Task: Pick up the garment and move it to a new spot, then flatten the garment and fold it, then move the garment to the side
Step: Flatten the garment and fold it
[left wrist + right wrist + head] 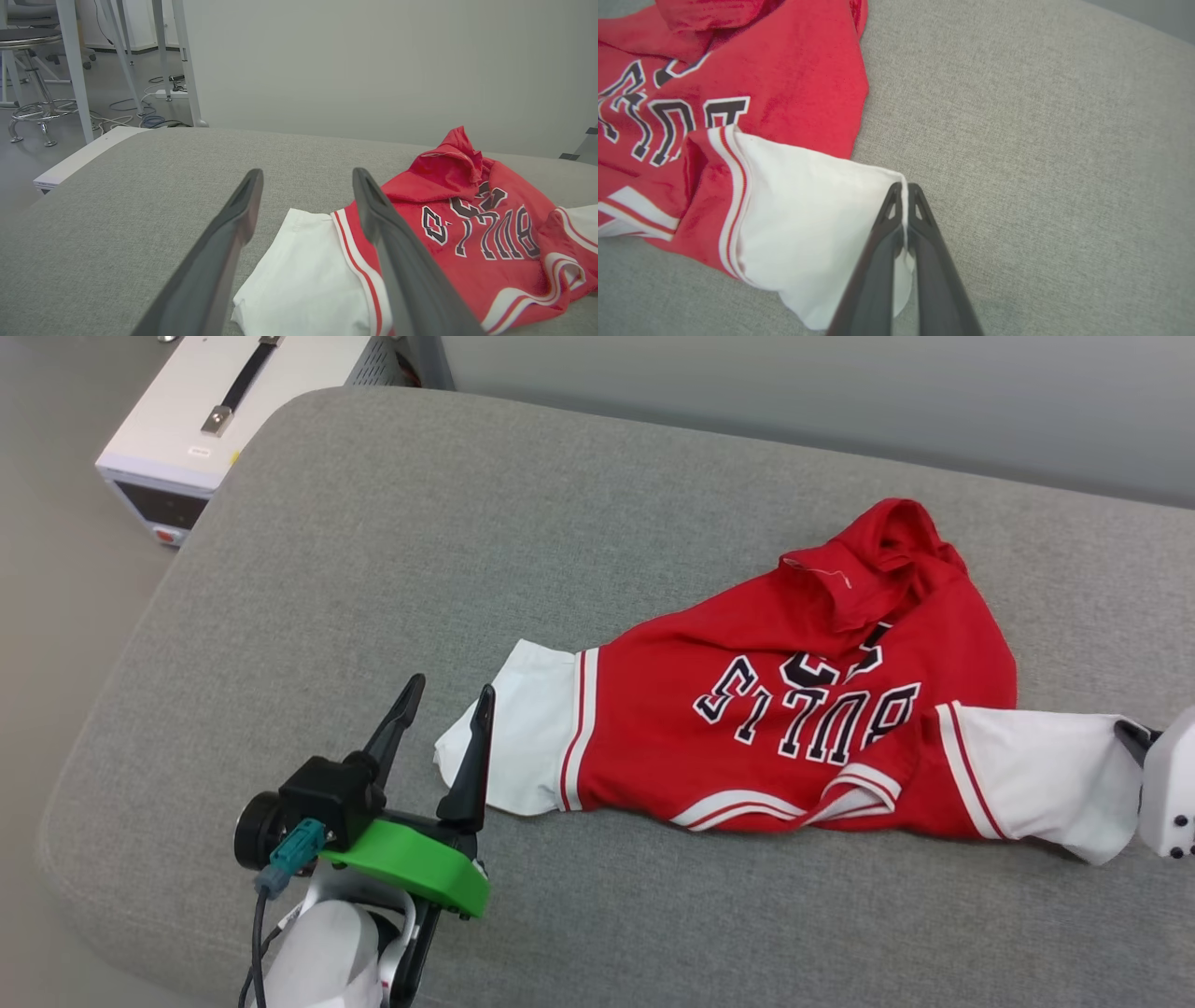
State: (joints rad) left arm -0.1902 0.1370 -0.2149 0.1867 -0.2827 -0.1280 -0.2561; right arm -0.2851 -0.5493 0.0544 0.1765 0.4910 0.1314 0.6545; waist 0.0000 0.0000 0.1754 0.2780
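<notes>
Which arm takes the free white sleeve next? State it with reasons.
Left. The left gripper stands open beside the free sleeve of the garment. The right gripper is shut on the other sleeve, so it is likely busy.

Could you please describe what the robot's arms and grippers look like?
The left gripper has two long, dark, tapering fingers on a black body, a bright green plate, a teal plug with a black cable, and a white forearm. The right gripper has matching dark fingers with triangular cut-outs near the tips and a white casing.
</notes>
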